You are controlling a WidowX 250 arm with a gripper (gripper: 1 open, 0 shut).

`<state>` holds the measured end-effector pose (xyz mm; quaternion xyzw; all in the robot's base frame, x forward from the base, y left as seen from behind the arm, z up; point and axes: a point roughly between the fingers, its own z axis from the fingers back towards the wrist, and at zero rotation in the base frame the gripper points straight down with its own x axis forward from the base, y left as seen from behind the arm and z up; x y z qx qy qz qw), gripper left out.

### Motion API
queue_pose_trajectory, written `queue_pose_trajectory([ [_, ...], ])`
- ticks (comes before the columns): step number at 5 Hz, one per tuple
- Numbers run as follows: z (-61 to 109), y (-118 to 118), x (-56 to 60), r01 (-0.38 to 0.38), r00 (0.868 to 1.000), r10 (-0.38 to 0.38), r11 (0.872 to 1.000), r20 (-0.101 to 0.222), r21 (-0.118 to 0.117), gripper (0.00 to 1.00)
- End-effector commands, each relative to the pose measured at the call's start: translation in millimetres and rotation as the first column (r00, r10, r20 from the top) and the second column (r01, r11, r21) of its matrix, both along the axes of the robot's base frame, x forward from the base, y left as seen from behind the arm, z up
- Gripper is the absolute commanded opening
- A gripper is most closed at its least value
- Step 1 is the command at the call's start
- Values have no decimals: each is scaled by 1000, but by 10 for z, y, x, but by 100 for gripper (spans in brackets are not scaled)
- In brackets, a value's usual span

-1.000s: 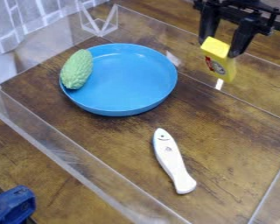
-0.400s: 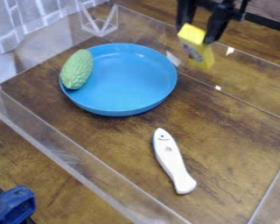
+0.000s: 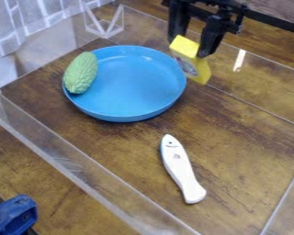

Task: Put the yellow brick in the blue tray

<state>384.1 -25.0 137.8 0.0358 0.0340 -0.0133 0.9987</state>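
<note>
The yellow brick (image 3: pixel 190 57) was seen held off the tabletop (image 3: pixel 235 138), clamped in the closed gripper (image 3: pixel 194 44) by its upper end, with its lower end hanging tilted just at the right rim of the blue tray (image 3: pixel 131 83). The brick was judged to be light and rigid, with smooth faces that could slip if gripped loosely; a hold across its narrow sides, as shown, was considered suitable. The tray's raised rim was taken as the edge to be cleared, and the hanging end of the brick appeared close to it. Open blue floor was visible across the middle and right of the tray, while a green bumpy object (image 3: pixel 80 72) was lying over the left rim. A white fish-shaped object (image 3: pixel 180 168) was lying well apart on the near tabletop, and clear walls were noted bordering the working area.
</note>
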Motion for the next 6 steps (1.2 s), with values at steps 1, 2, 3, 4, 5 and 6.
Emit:
queue_pose_trajectory([
  [1, 342, 29, -41, -67, 993, 67, 998, 99, -9, 0],
  [2, 280, 192, -76, -36, 995, 37, 999, 96, -8, 0],
  [3, 245, 363, -89, 1, 995, -1, 1000, 98, 3, 0],
  [4, 324, 351, -136, -78, 992, 76, 997, 104, 8, 0],
  [5, 394, 330, -163, -154, 982, 152, 988, 109, 10, 0],
  [6, 364, 315, -183, -232, 967, 229, 973, 114, 11, 0],
])
